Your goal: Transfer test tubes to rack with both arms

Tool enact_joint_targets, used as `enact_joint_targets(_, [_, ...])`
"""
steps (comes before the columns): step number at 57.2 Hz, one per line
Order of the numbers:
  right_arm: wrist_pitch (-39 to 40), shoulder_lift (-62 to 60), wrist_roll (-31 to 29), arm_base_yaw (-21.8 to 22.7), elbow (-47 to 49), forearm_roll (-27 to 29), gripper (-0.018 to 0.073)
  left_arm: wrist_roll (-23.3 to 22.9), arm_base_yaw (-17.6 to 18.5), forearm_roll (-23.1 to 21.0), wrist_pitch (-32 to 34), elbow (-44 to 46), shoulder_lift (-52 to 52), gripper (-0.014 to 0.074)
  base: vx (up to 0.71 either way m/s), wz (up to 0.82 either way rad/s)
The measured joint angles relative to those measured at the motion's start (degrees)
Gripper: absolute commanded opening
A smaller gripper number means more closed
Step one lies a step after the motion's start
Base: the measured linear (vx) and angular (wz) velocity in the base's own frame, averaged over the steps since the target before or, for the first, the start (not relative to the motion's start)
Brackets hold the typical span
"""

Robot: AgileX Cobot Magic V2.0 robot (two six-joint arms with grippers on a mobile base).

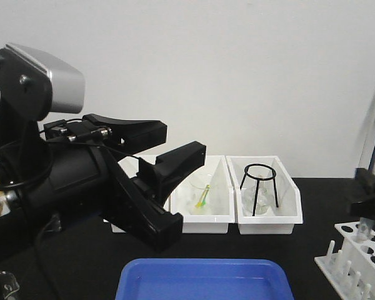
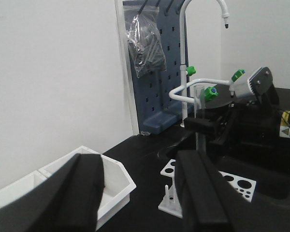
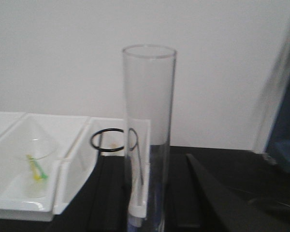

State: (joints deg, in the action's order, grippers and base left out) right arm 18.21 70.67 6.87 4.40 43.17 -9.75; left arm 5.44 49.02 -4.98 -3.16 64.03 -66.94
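Observation:
A clear test tube stands upright between my right gripper's dark fingers, which are shut on its lower part. In the front view the right gripper hangs at the right edge, just over the white rack. The left wrist view shows that tube held above the rack, with its lower end hidden behind my own finger. My left gripper is raised at the left, well away from the rack, open and holding nothing. Its two fingers frame the bottom of the left wrist view.
Three white bins stand in a row at the back. The middle one holds a beaker with a yellow-green item, the right one a black wire stand. A blue tray lies at the front edge. A pegboard and white tap stand behind the right arm.

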Motion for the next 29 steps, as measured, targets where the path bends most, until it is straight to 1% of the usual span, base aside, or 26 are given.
enact_joint_targets(7, [0.66, 0.00, 0.17, 5.58, 0.00, 0.00, -0.0007, 0.06, 0.00, 0.00, -0.22, 0.00, 0.00, 0.0447, 0.00, 0.00])
enact_joint_targets(15, [5.21, 1.71, 0.17, 9.51, 0.00, 0.00, -0.0007, 1.22, 0.00, 0.00, -1.59, 0.00, 0.00, 0.0447, 0.00, 0.00])
enact_joint_targets(22, [7.29, 5.13, 0.21, 11.26, 0.00, -0.12, -0.0007, 2.23, 0.00, 0.00, -2.09, 0.00, 0.00, 0.0447, 0.00, 0.00])
enact_joint_targets(29, [8.00, 8.43, 0.21, 11.41, 0.00, -0.26, -0.0007, 3.45, 0.00, 0.00, -2.17, 0.00, 0.00, 0.0447, 0.00, 0.00])
